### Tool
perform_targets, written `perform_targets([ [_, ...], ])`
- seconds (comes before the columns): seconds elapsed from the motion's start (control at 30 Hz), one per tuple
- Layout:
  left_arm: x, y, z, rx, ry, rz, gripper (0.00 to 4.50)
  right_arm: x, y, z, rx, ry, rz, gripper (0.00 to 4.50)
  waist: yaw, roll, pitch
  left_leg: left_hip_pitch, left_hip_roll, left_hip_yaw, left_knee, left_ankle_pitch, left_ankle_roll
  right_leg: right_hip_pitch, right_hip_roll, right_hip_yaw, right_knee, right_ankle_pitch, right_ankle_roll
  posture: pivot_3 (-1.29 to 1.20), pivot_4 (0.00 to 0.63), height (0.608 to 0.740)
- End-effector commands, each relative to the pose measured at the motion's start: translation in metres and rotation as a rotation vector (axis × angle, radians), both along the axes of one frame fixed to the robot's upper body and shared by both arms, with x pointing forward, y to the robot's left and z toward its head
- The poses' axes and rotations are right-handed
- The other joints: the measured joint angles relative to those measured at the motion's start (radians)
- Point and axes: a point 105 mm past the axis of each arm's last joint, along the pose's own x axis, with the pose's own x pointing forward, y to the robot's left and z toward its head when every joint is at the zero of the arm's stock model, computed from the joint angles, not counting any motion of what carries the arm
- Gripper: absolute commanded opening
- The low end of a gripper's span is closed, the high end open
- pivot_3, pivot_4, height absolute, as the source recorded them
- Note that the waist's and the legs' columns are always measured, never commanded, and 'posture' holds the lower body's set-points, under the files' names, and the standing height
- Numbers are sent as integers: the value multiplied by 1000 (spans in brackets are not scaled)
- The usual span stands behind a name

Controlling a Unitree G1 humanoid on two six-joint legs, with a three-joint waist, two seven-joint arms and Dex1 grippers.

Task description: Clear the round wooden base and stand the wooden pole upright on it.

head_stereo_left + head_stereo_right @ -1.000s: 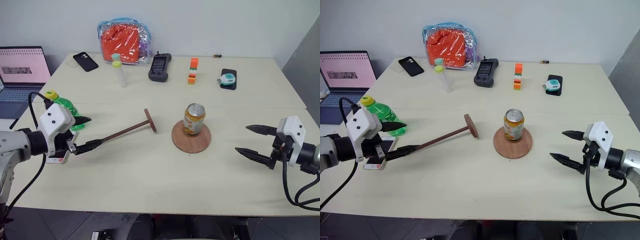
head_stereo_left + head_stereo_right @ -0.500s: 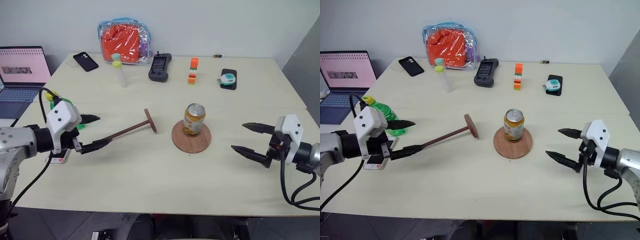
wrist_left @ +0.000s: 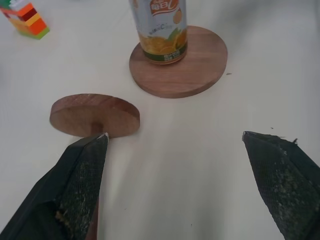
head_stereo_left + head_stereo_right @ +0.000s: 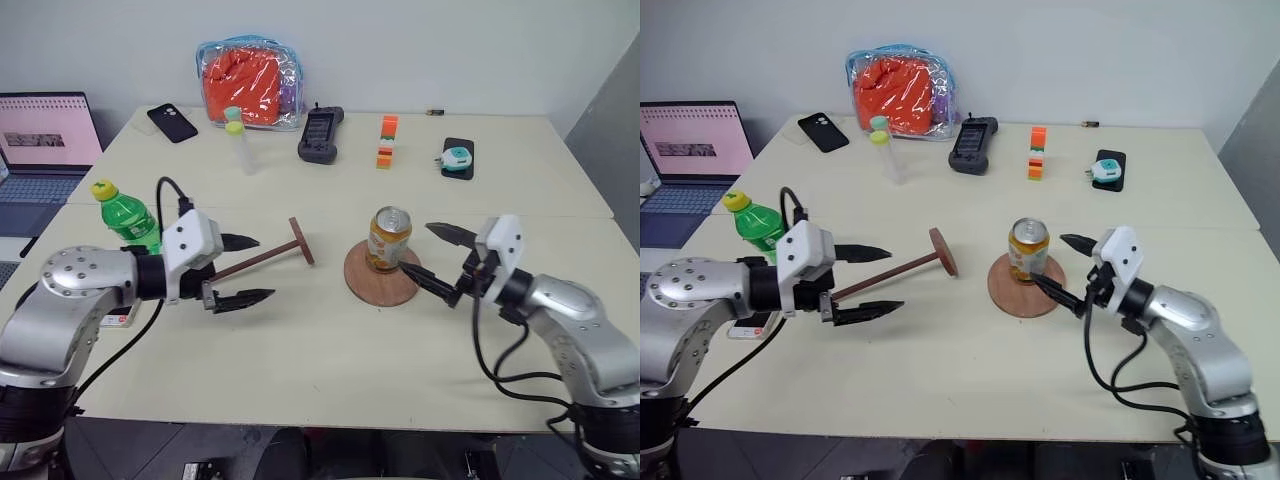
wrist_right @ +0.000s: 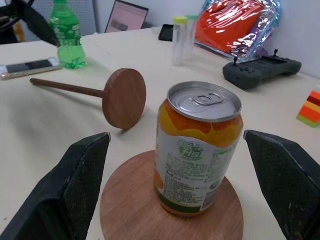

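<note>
Cream-coloured tabletop [image 4: 300, 370] stretches from the robot's arms to a white wall, with an orange-and-gold drink can [image 4: 388, 240] as its landmark near the middle. Nearest the camera, the left gripper [image 4: 238, 270] hovers well to the left of the can, its black fingers spread wide and empty around the thin end of the wooden pole. The right gripper [image 4: 432, 259] sits just to the right of the can, jaws likewise wide apart, holding nothing and lined up on the can in its wrist view.

Under the can lies the round wooden base [image 4: 383, 280], a flat, thin, reddish-brown disc, so it is not yet cleared. Left of the can rests the wooden pole [image 4: 262, 261], a slim dark-brown rod lying on the table, its fixed round disc tipped on edge just beside the base.

Likely risks: a grip closing off-centre could topple the tall can or drag the base with it, and the can might knock the pole's nearby disc as it leaves. A lifted pole, held near its thin end, may swing under its heavier end.

Beyond the can stand an orange-and-green block stack [image 4: 386, 141], a black handheld controller [image 4: 319, 134] and a clear bag of orange cloth [image 4: 248, 82].
</note>
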Motion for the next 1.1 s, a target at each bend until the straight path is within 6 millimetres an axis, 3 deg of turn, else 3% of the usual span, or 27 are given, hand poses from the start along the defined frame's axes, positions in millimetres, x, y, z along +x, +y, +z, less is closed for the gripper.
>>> perform_targets([
  [0.03, 0, -11, 8, -4, -50, -46, 4476, 9, 6, 13, 32, -87, -12, 4500, -1, 0, 0, 0, 0, 0, 0, 0, 0, 0, 0, 0, 0, 0, 0, 0, 150, 740],
  [0.77, 7, -19, 2, -22, -53, -76, 4476, 43, 31, -6, 195, 140, 18, 4500, -3, 0, 0, 0, 1, 0, 0, 0, 0, -1, 0, 0, 1, 0, 0, 0, 150, 740],
  [1.1, 9, -27, 9, -95, -57, -85, 4476, 51, 50, -24, 110, 138, 87, 4500, -5, 0, 0, 0, 1, 0, 0, 0, 0, -1, 0, 0, 1, 0, 0, 0, 150, 740],
])
